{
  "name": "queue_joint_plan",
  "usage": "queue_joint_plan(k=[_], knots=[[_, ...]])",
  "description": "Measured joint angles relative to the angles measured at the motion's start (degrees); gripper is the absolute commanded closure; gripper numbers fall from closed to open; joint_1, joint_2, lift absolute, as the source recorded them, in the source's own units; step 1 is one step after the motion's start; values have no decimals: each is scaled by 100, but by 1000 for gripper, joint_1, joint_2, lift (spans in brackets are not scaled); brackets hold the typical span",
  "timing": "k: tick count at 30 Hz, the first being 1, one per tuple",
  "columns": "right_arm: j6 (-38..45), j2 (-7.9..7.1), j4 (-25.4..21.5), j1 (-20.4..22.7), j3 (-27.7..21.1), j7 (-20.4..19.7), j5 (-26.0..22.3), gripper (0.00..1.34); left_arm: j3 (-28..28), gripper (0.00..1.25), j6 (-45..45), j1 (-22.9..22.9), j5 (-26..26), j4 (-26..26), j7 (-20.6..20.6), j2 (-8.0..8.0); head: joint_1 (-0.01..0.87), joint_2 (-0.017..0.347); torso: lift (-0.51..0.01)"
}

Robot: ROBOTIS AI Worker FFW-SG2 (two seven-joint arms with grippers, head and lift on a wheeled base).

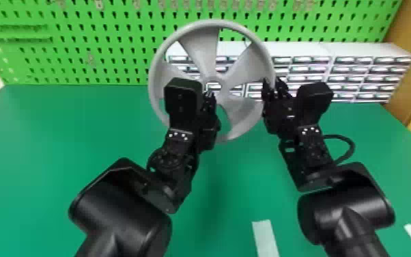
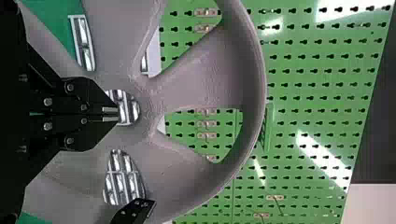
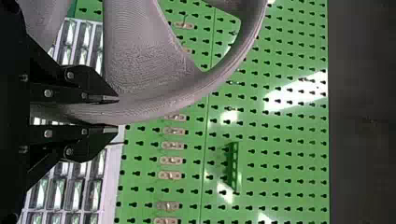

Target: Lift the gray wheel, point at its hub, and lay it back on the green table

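Gray wheel (image 1: 201,51), upright, face-on, in right tool (image 1: 273,84)

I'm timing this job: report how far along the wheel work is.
Lifting looks done: the right black gripper holds the round gray spoked wheel by its rim, upright above the green table. Pointing appears under way: the left black gripper, closed, points at the hub. Laying the wheel back down remains.
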Motion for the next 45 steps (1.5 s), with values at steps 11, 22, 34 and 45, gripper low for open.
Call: queue_joint_plan(k=[11,22,34,45], knots=[[49,25,13,3,-82,0,-9,1177,282,1227,34,365,123,-510,0,169,692,48,-93],[53,11,22,15,-139,0,-9,1176,765,1228,225,841,2,-1031,-12,284,692,48,-93],[53,-1,2,81,-206,0,-9,1177,1350,1228,229,1165,-254,-1151,-321,231,692,48,-93],[49,6,-7,93,-219,0,-9,1176,1634,1227,211,1227,-399,-1149,-467,112,692,48,-93]])
